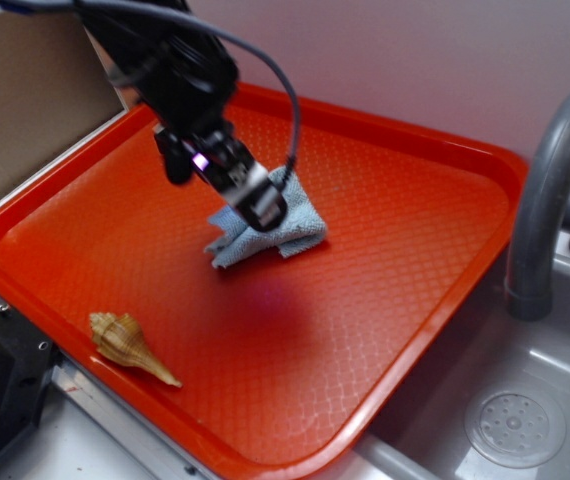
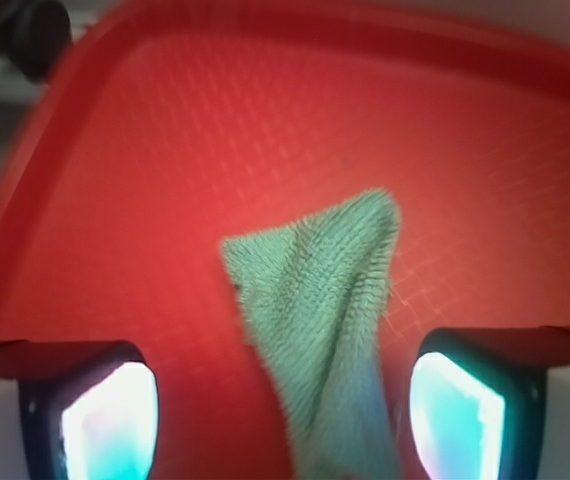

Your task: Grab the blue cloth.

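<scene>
The blue cloth (image 1: 277, 228) is a small pale grey-blue terry washcloth, crumpled in folds near the middle of the orange-red tray (image 1: 405, 300). My gripper (image 1: 255, 205) hangs right over the cloth's middle, low on it. In the wrist view the cloth (image 2: 325, 320) runs up between my two fingers; the left fingertip (image 2: 105, 420) and the right fingertip (image 2: 457, 412) stand well apart on either side of it, not pressing on it. The gripper (image 2: 283, 420) is open. Part of the cloth is hidden under the gripper in the exterior view.
A tan spiral seashell (image 1: 125, 345) lies on the tray near its front left edge. A grey faucet (image 1: 545, 200) and a sink with a drain (image 1: 515, 428) are to the right of the tray. A cardboard panel (image 1: 25, 90) stands at the back left.
</scene>
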Robot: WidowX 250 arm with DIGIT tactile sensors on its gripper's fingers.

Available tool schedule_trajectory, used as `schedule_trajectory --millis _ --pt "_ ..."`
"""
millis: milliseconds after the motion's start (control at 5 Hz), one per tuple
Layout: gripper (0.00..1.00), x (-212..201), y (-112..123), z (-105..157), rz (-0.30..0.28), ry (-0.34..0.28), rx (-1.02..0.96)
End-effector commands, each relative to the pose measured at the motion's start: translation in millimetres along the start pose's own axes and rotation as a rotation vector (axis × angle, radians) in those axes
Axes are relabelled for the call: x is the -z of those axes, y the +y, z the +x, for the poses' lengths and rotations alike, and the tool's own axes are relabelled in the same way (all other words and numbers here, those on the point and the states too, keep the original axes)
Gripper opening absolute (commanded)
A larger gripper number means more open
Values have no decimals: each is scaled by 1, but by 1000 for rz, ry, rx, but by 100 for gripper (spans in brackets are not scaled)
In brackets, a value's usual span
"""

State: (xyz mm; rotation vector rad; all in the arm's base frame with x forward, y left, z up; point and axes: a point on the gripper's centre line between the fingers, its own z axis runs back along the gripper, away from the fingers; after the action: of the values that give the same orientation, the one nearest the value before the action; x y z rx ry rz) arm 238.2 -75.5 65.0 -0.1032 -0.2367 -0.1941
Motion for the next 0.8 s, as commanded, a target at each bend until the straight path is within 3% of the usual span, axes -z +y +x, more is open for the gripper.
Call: schedule_trajectory --millis 0,400,600 --pt "0 40 17 -6 108 -16 47" --pt "0 -5 21 8 -2 -69 -76" --pt "0 -56 38 18 60 -109 -234"
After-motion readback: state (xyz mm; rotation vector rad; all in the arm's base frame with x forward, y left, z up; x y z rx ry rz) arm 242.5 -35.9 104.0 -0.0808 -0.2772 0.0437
